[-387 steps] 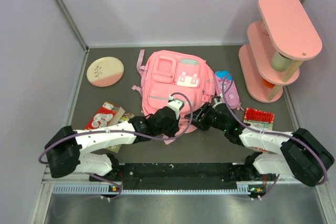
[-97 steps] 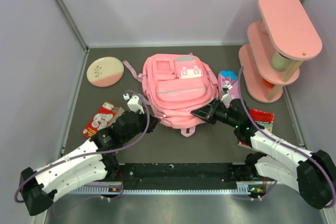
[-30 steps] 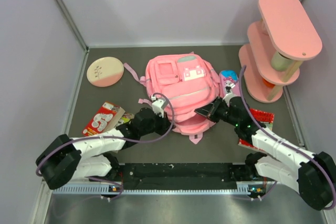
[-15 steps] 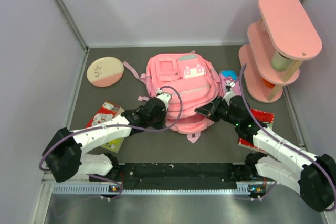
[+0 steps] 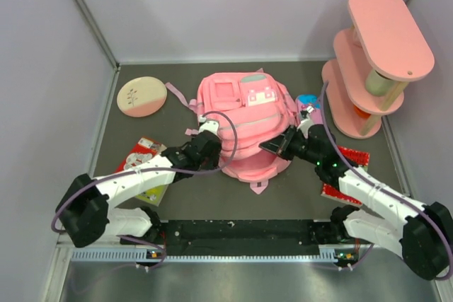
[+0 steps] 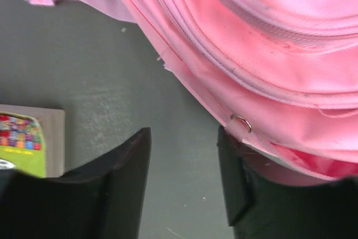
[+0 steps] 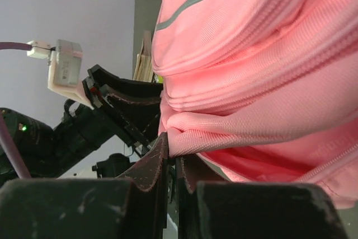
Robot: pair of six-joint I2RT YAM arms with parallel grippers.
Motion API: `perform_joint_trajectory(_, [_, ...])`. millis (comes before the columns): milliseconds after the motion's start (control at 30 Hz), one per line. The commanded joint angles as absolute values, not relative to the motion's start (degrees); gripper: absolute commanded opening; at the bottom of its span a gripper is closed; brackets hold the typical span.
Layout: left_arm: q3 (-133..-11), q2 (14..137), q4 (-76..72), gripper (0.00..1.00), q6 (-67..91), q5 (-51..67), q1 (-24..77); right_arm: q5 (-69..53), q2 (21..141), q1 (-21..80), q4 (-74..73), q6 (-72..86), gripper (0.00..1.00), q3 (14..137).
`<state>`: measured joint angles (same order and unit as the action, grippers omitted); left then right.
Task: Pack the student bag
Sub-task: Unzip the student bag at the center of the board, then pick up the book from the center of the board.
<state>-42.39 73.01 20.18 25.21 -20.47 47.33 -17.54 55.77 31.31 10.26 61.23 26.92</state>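
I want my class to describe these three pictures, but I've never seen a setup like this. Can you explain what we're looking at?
These are two robot arms bolted to the near edge of a dark table. The wide picture looks down from above and behind them: the left arm on the left, the right arm on the right. The other two pictures come from a small camera on each wrist, so the black shapes at the bottom are that arm's own jaws. On the table are a pink backpack, a round pink disc, what looks like a red book, a small pencil case and a pink tiered shelf. The right jaws are pinched shut on a fold of the backpack; the left jaws stand open beside its edge, holding nothing.
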Motion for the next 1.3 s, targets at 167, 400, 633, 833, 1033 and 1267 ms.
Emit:
perform_joint_trajectory(167, [-39.12, 50.20, 11.89, 0.91, 20.75, -15.66, 46.84, -22.06, 65.12, 33.04, 14.06, 56.16, 0.00, 40.34])
perform_joint_trajectory(400, [-39.02, 50.71, 6.68, 0.95, 13.27, -7.64, 47.72, -19.69, 66.88, 34.89, 9.15, 50.98, 0.00, 47.81])
perform_joint_trajectory(633, [-37.97, 47.38, 13.96, 0.99, 25.66, -28.20, 47.73, -13.81, 66.38, 35.86, 0.18, 50.53, 0.49, 45.98])
perform_joint_trajectory(833, [-36.65, 43.87, 20.30, 0.99, 29.79, -34.80, 43.52, -7.47, 58.89, 37.79, -3.34, 50.89, 0.75, 40.52])
perform_joint_trajectory(1033, [-36.47, 41.66, 20.57, 0.99, 29.09, -22.61, 21.56, -8.44, 63.00, 43.32, 1.39, 52.38, 0.75, 42.71])
perform_joint_trajectory(1267, [-37.53, 44.73, 20.30, 0.99, 30.32, -13.72, -3.20, -12.83, 79.78, 50.53, 19.48, 58.62, 0.75, 47.01])
